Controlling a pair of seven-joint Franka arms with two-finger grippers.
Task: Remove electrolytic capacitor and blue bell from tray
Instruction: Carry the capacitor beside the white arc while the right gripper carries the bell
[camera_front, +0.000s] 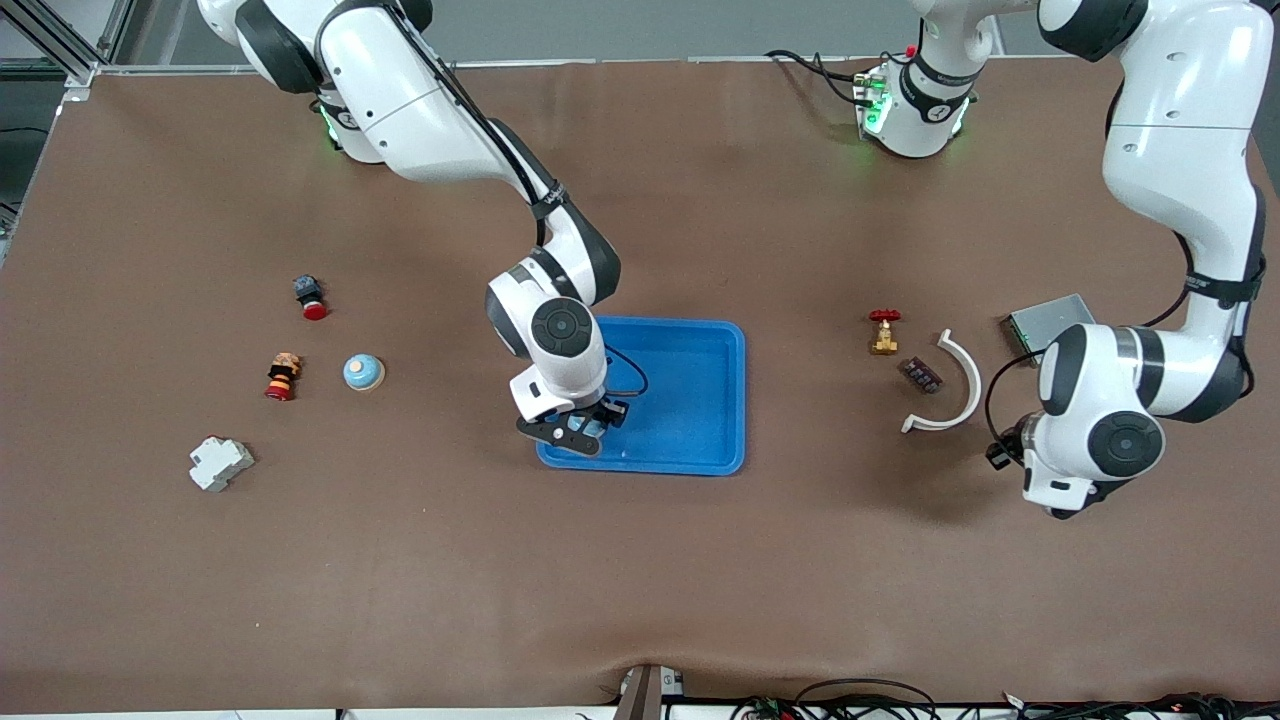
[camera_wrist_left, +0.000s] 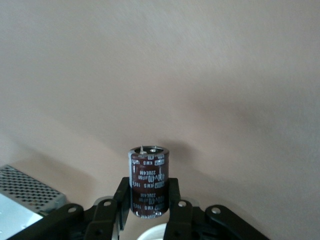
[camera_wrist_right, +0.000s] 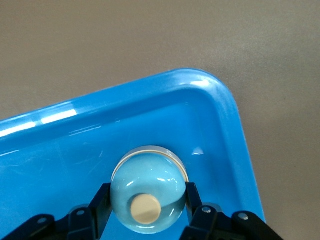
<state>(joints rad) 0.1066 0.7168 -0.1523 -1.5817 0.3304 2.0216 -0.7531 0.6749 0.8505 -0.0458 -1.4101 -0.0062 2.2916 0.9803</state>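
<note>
Halfway there: left tool (camera_wrist_left: 148, 200) clamped on the electrolytic capacitor (camera_wrist_left: 148, 186), already over bare worktop (camera_front: 640, 560). Right tool (camera_wrist_right: 148, 207) pinched around the blue bell (camera_wrist_right: 148, 195), sitting in the tray (camera_front: 700, 400) corner. Next up: straight lift clear of the rim, then carry out.

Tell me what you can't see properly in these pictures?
- Front view: the right gripper covers the blue bell in the tray.
- Front view: the left gripper and its electrolytic capacitor hide under the arm.
- Left wrist view: the grey metal box is cut off by the edge.
</note>
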